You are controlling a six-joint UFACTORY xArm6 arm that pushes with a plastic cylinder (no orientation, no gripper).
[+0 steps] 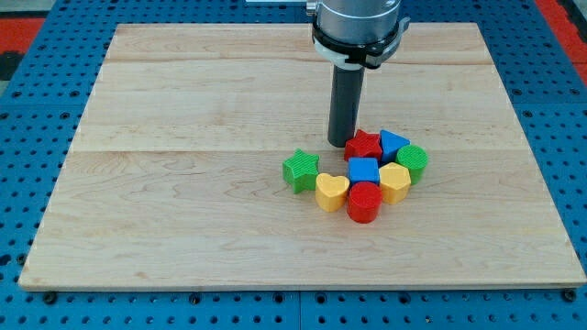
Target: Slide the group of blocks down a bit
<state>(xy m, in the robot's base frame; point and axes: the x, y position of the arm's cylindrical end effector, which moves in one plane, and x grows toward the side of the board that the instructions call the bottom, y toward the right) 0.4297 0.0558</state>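
Setting: a robotics lab bench, not a home or shop.
Base: a blue perforated metal plate [27, 110] with regular rows of mounting holes shows past every edge of the table.
Table: a pale wooden board [183, 183] of glued planks lies flat on that plate.
Machine: an industrial arm's grey and black wrist [358, 27] hangs over the table's top edge, ending in a dark rod.
Props: small ridged plastic blocks [364, 171] in plain colours cluster right of the table's centre.
Corners: red panels [18, 23] flank both top corners.
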